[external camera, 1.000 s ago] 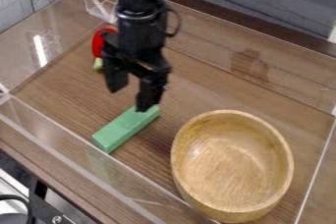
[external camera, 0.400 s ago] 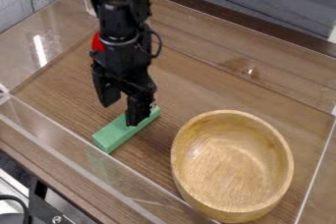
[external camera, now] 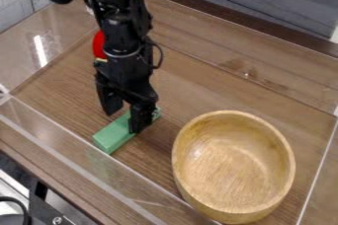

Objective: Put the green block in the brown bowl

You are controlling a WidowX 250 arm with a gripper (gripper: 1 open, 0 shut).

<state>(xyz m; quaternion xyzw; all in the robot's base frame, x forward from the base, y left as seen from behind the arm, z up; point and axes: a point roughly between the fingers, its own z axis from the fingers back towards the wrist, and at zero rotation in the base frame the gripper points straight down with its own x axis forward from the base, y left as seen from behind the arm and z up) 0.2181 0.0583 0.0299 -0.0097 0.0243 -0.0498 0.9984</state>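
One black robot arm is reaching down from the 11 o'clock side of the view, its claw (external camera: 128,113) pointing straight at the wooden counter (external camera: 238,71). The claw is standing wide, its two fingers (external camera: 141,115) straddling the upper end of the green block (external camera: 126,130) with nothing gripped between them; whether the tips are touching the block is not clear. The green block is lying flat on the counter, its long side running from about 7 o'clock to 1 o'clock, with its lower end sticking out below the claw. The brown bowl (external camera: 234,163) is sitting upright at about 4 o'clock from the block, close by but apart from it. One small red toy (external camera: 97,44) is peeking out behind the arm, at 12 o'clock from the block. Clear walls (external camera: 40,120) are fencing in the counter.
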